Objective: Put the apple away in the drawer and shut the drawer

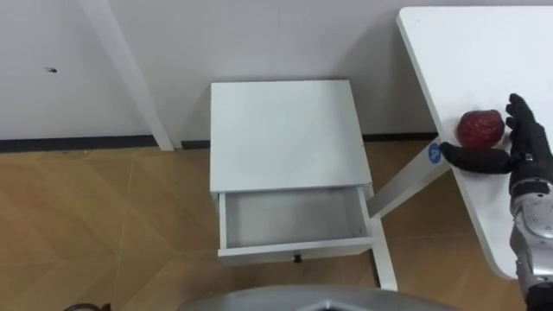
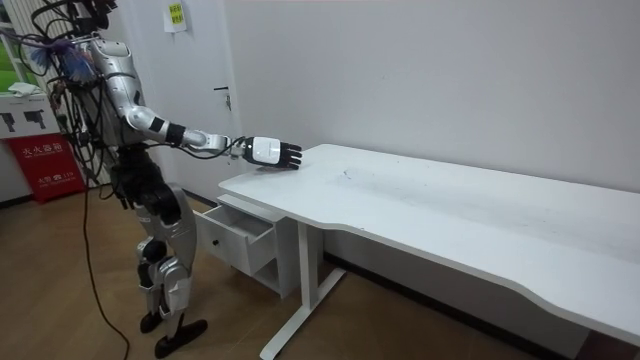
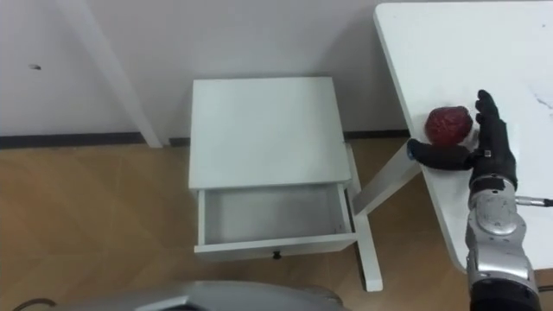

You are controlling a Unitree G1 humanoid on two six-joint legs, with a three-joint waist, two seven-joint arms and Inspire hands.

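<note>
Clad in silver-grey shells with black joints, draped in dark cables at the shoulders, black-fingered at the right hand (image 1: 522,149).

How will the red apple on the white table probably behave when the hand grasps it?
The apple looks round, so it may roll if nudged; it lies near the edge of the table and could fall. It seems firm, so it should keep its shape in the right hand.

A plain office-like room: white desk (image 2: 450,215), small drawer cabinet (image 1: 281,130), bare white walls (image 2: 450,80), wood-pattern floor (image 1: 104,225).
</note>
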